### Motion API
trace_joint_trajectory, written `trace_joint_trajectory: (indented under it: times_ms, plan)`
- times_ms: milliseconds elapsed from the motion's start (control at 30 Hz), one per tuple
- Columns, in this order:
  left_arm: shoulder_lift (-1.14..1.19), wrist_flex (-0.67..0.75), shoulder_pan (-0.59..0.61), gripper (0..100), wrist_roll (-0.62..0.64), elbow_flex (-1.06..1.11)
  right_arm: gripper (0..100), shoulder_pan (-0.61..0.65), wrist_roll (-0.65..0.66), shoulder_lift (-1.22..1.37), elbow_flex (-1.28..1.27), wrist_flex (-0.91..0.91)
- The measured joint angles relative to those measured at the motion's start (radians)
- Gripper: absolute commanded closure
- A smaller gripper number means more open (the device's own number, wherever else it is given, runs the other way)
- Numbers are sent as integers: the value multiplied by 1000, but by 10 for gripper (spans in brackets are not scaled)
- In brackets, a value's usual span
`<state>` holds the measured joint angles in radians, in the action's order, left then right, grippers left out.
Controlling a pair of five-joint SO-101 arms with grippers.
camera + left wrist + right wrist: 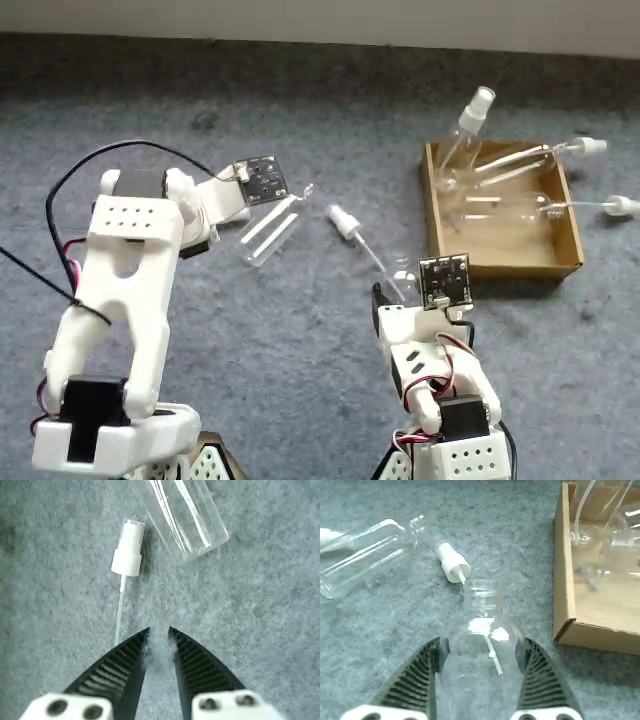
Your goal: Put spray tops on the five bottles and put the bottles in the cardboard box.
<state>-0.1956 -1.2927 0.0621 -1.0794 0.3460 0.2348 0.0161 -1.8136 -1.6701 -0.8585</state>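
On the left, nothing is being held by the left hand (157, 630), which is being shown a little open near a bare bottle (270, 232) and a loose spray top (343, 220) on the bench (300, 340). In the middle, a second bare bottle (482, 615) is being gripped by the right hand (482, 647). On the right, three topped bottles (500, 160) are being kept in the cardboard box (510, 268), so two are being left to do.

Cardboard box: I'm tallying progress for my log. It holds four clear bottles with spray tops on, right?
No, three, not four. The high view shows the cardboard box holding three clear bottles with spray tops on.
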Motion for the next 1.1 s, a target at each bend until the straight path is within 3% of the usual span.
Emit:
trace_joint_trajectory:
  times_ms: [167, 333, 800, 967, 1100]
  plan:
    - [186, 9, -32, 979, -3, -163, 964, 0, 0, 0, 0, 0]
    - [433, 12, -26, 866, -25, -339, 964, 0, 0, 0, 0, 0]
    - [832, 20, -26, 869, -106, -706, 964, 0, 0, 0, 0, 0]
    - [907, 14, -28, 972, -110, -761, 964, 0, 0, 0, 0, 0]
    - [910, 8, -31, 966, -110, -772, 964, 0, 0, 0, 0, 0]
